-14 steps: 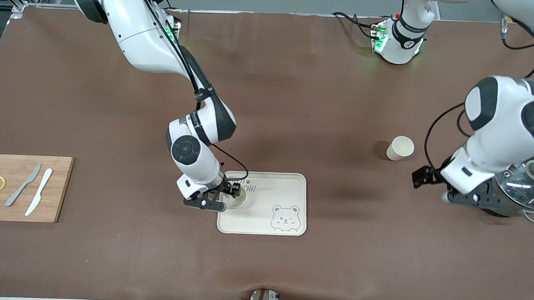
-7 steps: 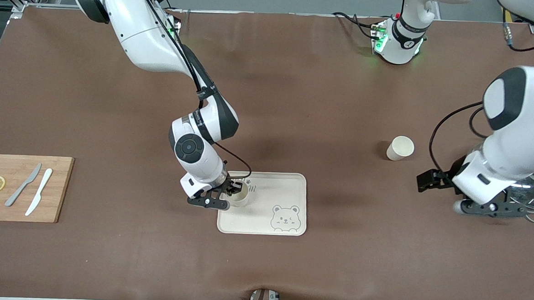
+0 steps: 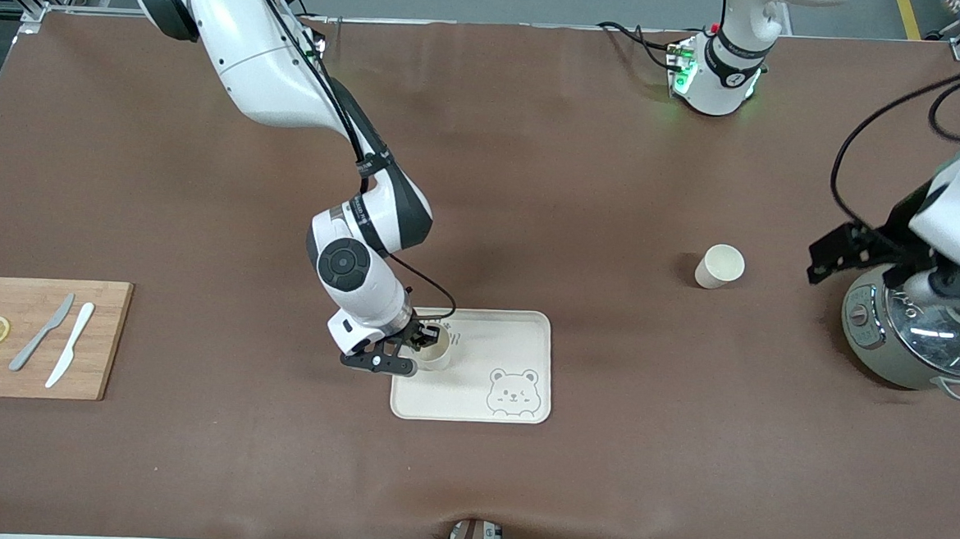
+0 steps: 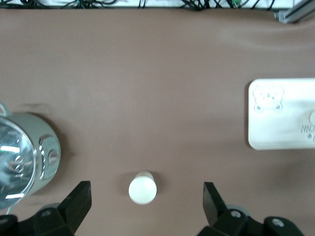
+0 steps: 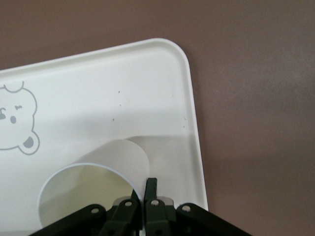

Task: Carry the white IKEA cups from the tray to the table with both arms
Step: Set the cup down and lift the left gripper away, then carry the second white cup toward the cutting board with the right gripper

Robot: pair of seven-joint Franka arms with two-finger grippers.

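Observation:
One white cup stands upright on the cream bear-print tray, at the tray's end toward the right arm. My right gripper is shut on that cup's wall; in the right wrist view one finger is inside the cup and one outside, with the gripper pinching the rim over the tray. The second white cup stands alone on the brown table toward the left arm's end. My left gripper hangs open high over the pot; its wrist view frames that cup between the wide-spread fingertips of the gripper.
A pale electric pot with a glass lid sits at the left arm's end, beside the loose cup. A wooden cutting board with two knives and lemon slices lies at the right arm's end. The tray also shows in the left wrist view.
My right gripper closed on the wall of the cup on the tray. The left arm rose almost straight up, still open.

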